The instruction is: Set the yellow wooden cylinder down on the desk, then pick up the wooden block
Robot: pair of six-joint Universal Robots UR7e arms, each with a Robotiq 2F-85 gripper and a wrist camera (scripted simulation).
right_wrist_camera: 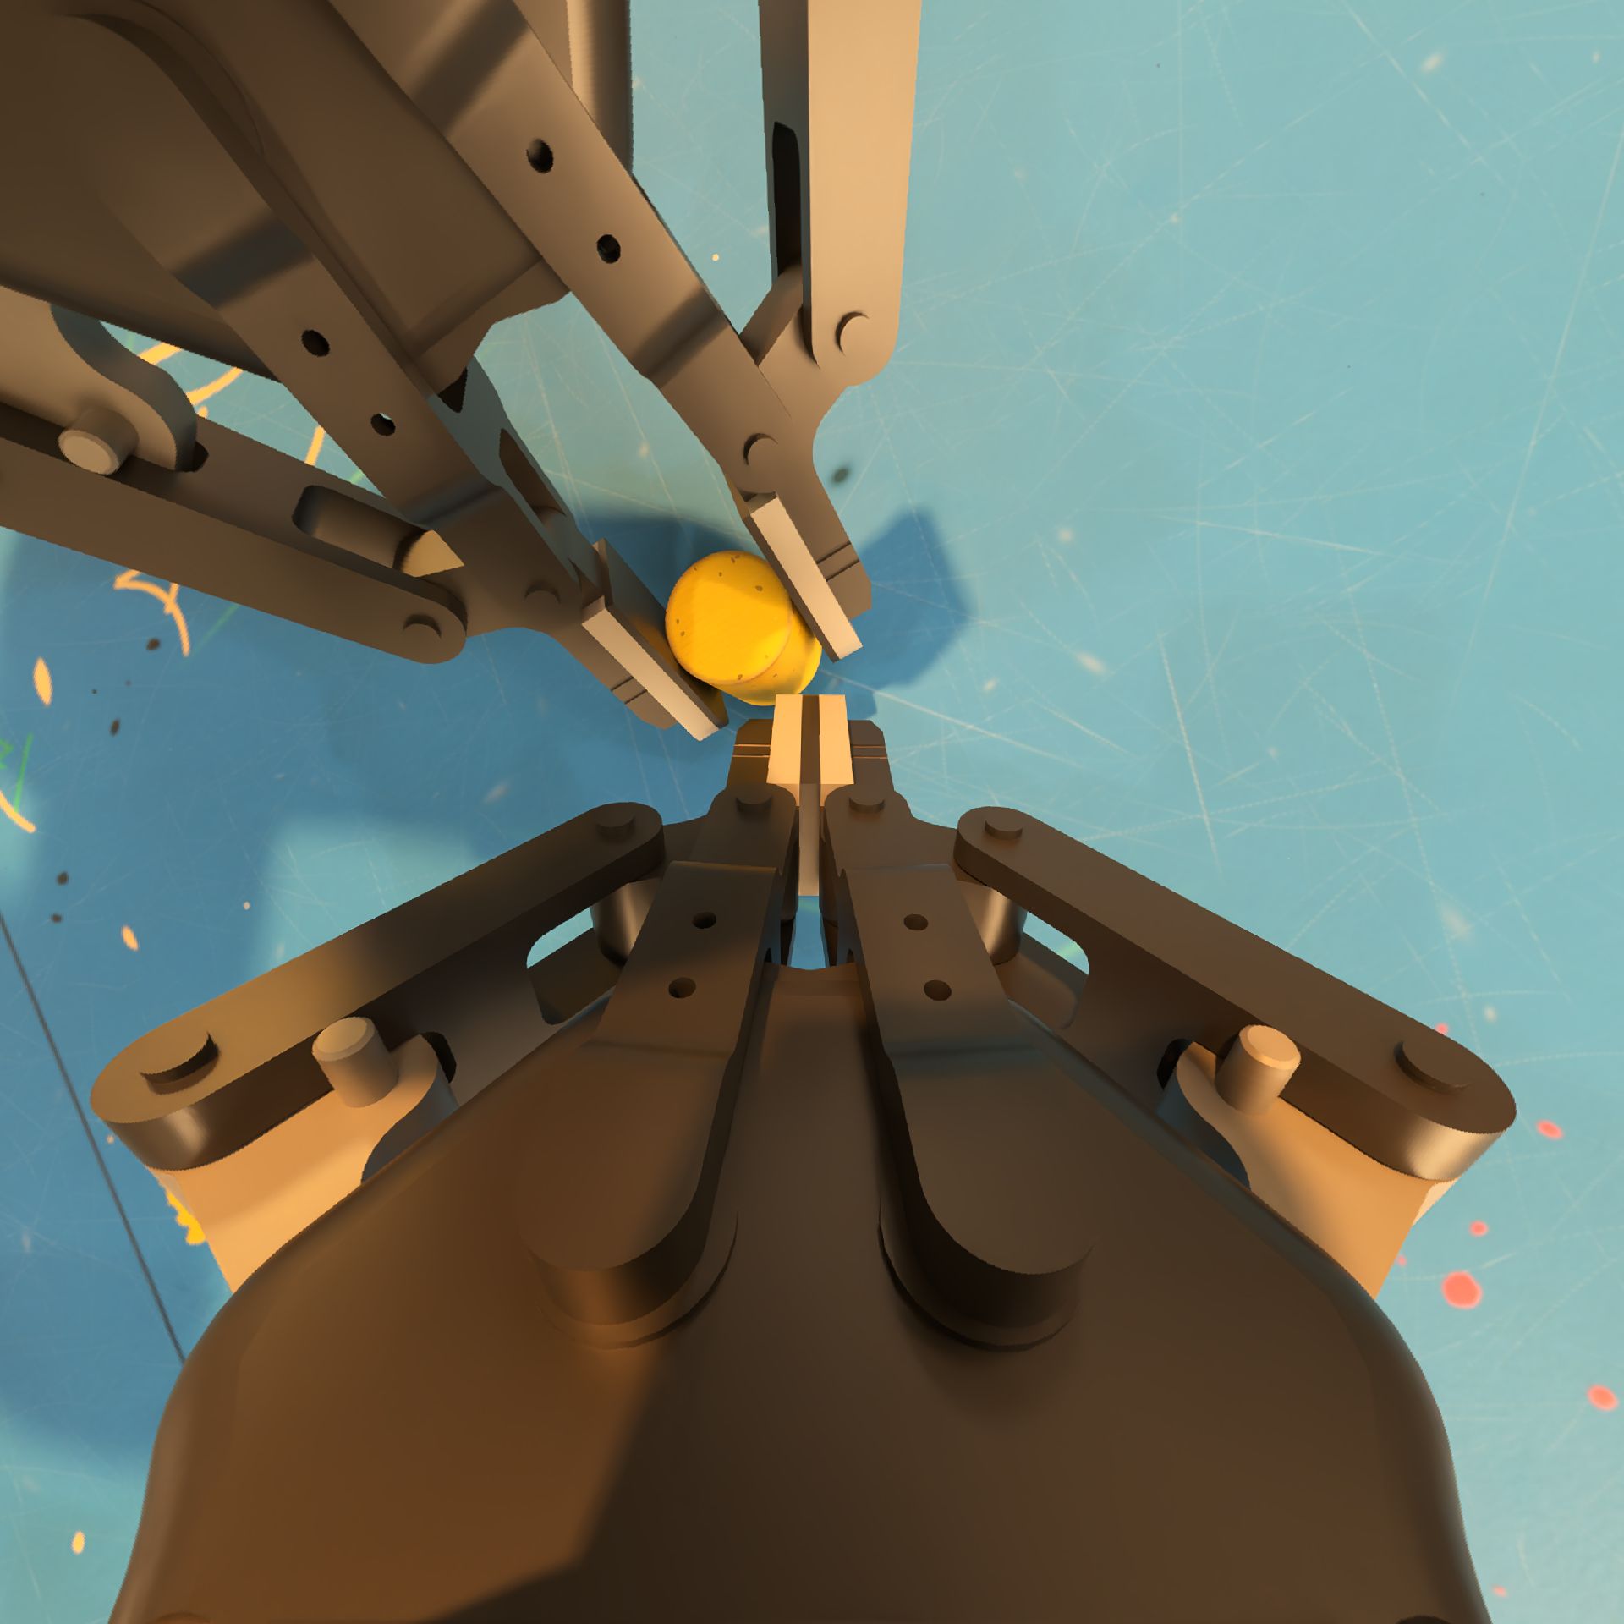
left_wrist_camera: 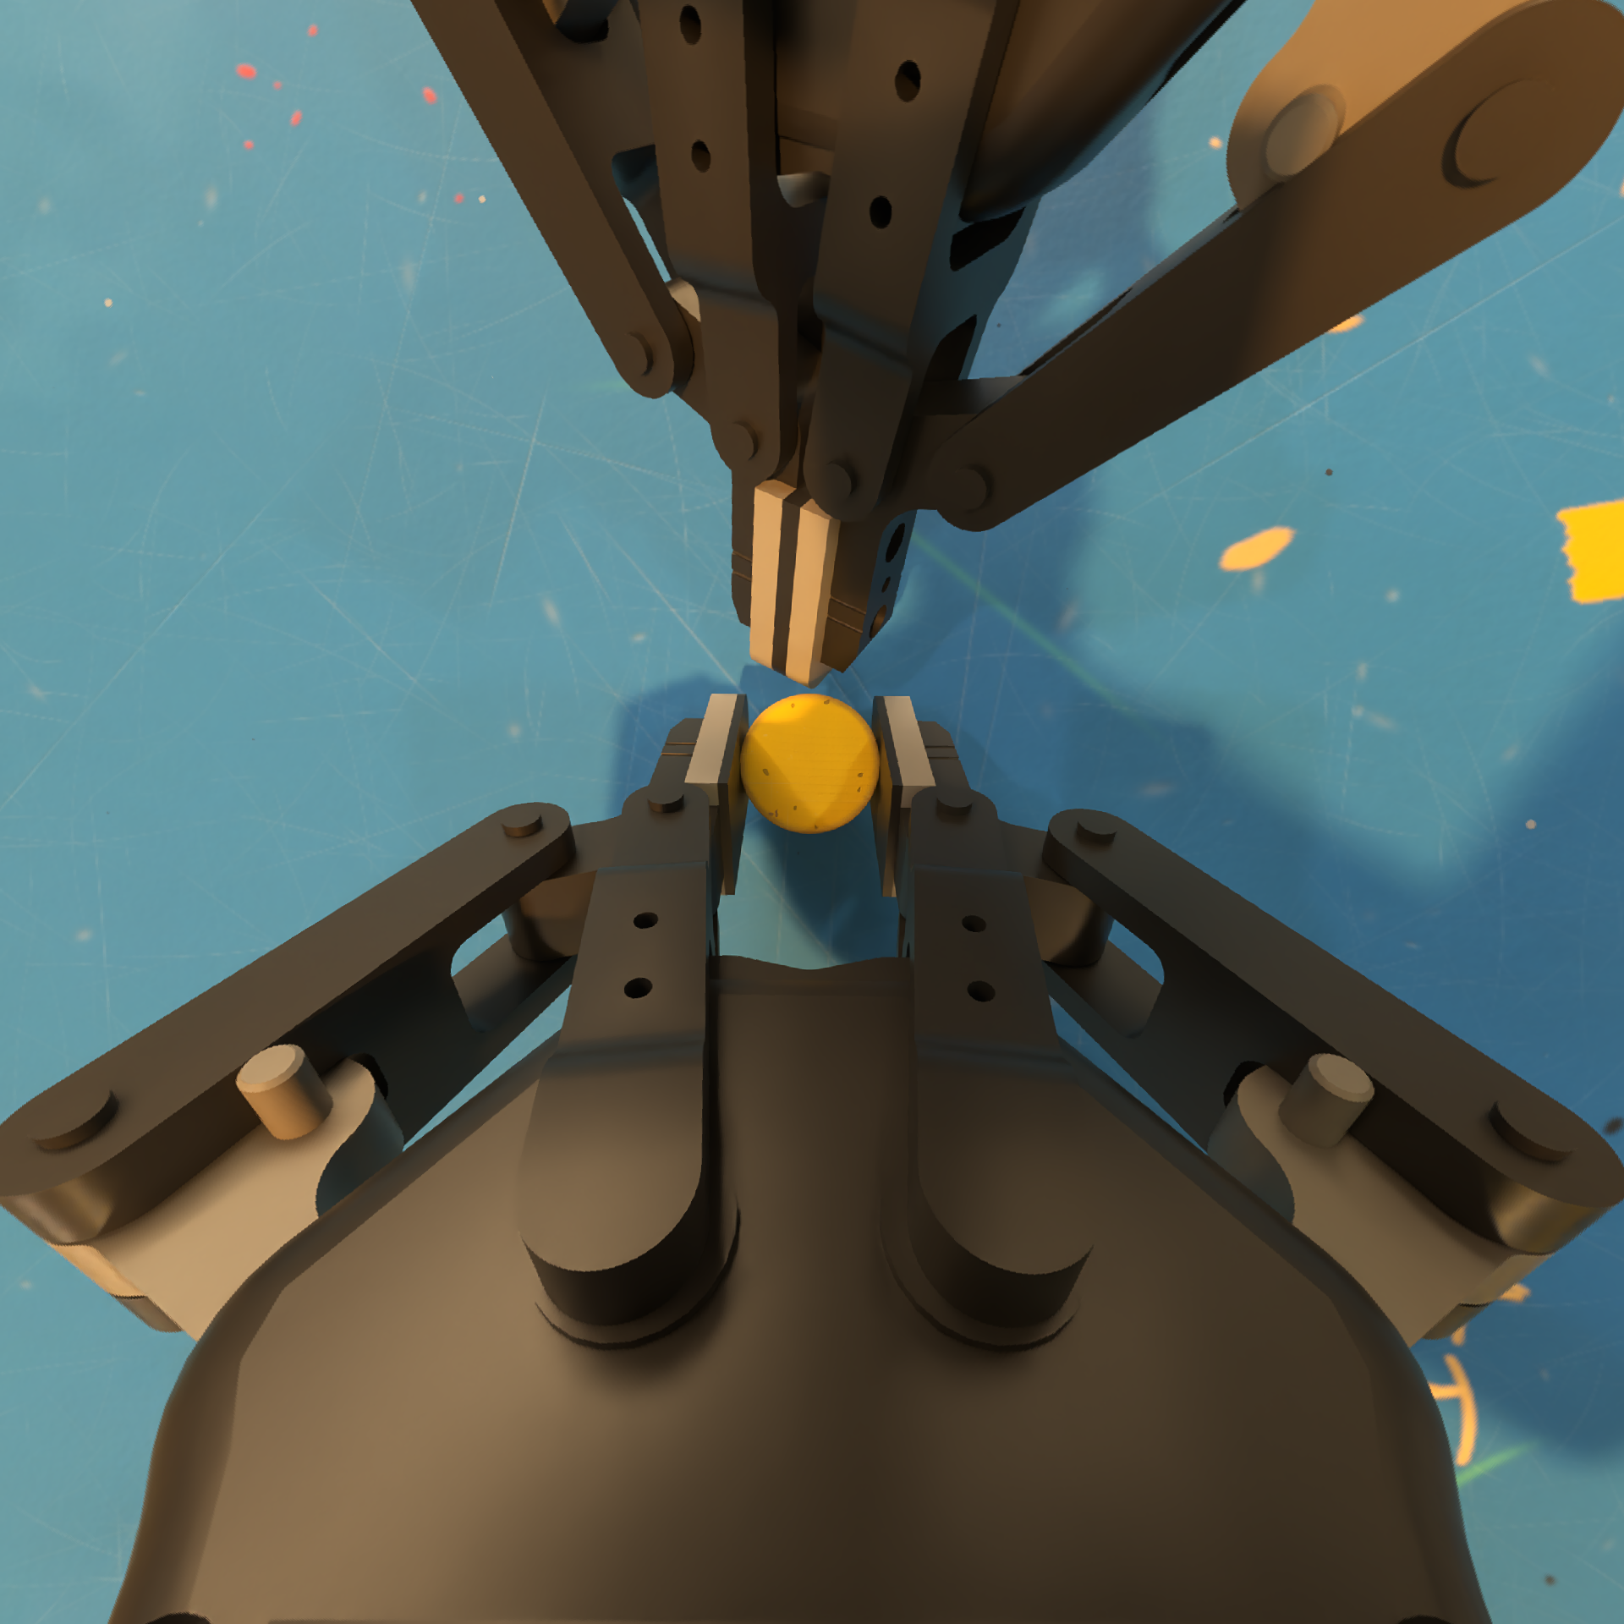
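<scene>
The yellow wooden cylinder [left_wrist_camera: 808, 763] sits end-on between the pads of my left gripper [left_wrist_camera: 808, 703], which is shut on its sides just above the blue desk [left_wrist_camera: 264, 527]. In the right wrist view the cylinder [right_wrist_camera: 734, 628] shows as short, held by the left gripper [right_wrist_camera: 773, 685], which comes in from the upper left. My right gripper [right_wrist_camera: 808, 703] is shut and empty, its tips almost touching the cylinder; in the left wrist view the right gripper [left_wrist_camera: 804, 672] comes down from the top. No wooden block is in view.
The desk [right_wrist_camera: 1230, 527] is scratched and flecked with red and orange paint. A flat yellow patch [left_wrist_camera: 1592, 554] lies at the right edge of the left wrist view. The two grippers crowd each other tip to tip.
</scene>
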